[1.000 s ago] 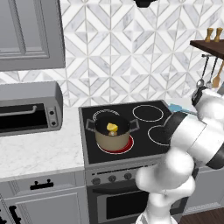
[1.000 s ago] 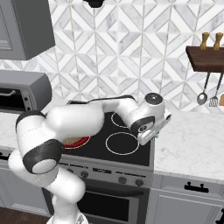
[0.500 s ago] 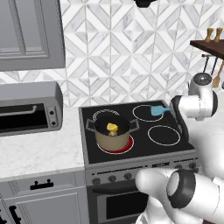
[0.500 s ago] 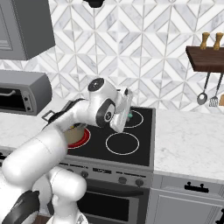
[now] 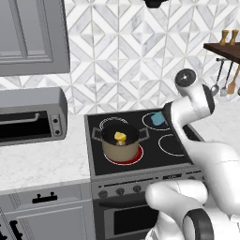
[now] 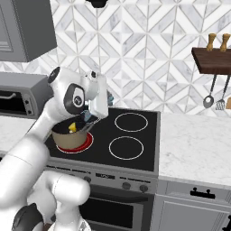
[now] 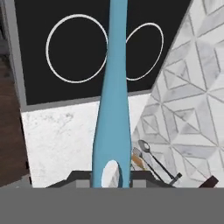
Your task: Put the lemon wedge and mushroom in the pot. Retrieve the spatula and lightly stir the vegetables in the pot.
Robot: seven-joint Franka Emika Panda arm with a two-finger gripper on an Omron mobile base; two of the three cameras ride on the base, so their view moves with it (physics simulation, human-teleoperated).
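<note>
My gripper (image 7: 111, 176) is shut on the handle of the light teal spatula (image 7: 113, 109), which runs away from the hand over the black stovetop. From the left base view, the spatula (image 5: 158, 118) hangs above the stove's back burners, right of the pot. The beige pot (image 5: 121, 146) with grey loop handles sits on the glowing red front left burner, and the yellow lemon wedge (image 5: 120, 136) lies inside it. In the right base view my hand hovers just above and right of the pot (image 6: 71, 137) and lemon wedge (image 6: 72, 128). The mushroom is hidden.
A grey toaster oven (image 5: 28, 117) stands on the left counter. A silver spoon (image 6: 208, 100) and other utensils hang under a wooden shelf (image 6: 212, 61) on the right wall. White marble counter (image 6: 194, 144) lies right of the stove.
The arm has swung left from the stove's right side toward the pot, carrying the spatula with it. The pot and lemon wedge have stayed put.
</note>
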